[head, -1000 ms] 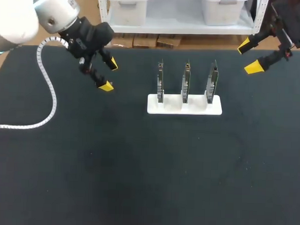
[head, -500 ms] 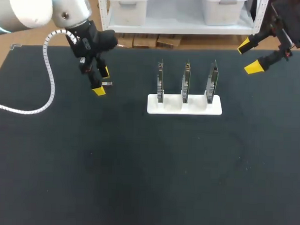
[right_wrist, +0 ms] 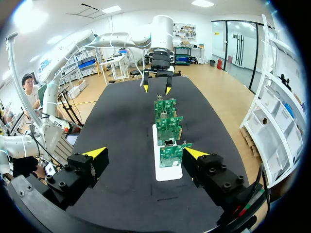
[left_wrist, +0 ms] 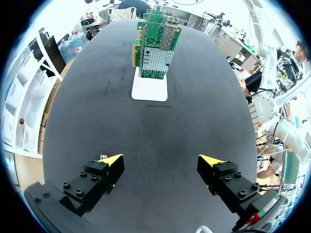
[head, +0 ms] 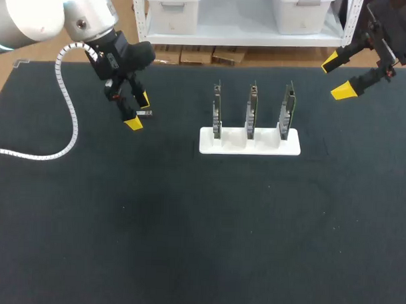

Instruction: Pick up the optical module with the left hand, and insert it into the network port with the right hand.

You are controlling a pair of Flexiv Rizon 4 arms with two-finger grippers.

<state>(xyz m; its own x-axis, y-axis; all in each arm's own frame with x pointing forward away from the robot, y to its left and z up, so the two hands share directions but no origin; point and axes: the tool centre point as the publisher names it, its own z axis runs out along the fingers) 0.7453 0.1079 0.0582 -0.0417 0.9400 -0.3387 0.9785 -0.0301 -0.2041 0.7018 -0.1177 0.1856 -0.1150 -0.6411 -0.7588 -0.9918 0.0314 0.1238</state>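
Note:
The optical module (head: 145, 113) is a small silver piece lying on the black table, left of the card stand. My left gripper (head: 138, 110) hangs open just above it, with one yellow tip close to it; the left wrist view shows the module's end just beyond the left finger's tip. Three green network cards (head: 251, 112) stand upright in a white stand (head: 293, 145) at mid table, and they show ahead of my left gripper (left_wrist: 160, 162) as cards (left_wrist: 155, 48). My right gripper (head: 337, 76) is open, raised at the far right corner. In its own view the right gripper (right_wrist: 146, 154) faces the cards (right_wrist: 169, 131).
A white coiled cable (head: 69, 117) runs from my left wrist across the table's left side. The dark mat (head: 207, 232) stretches in front of the stand. My left arm (right_wrist: 156, 53) shows beyond the cards in the right wrist view.
My left gripper has turned at the wrist and shifted slightly, so its tips now hang near the module. The cable swung with it. The right arm has not moved.

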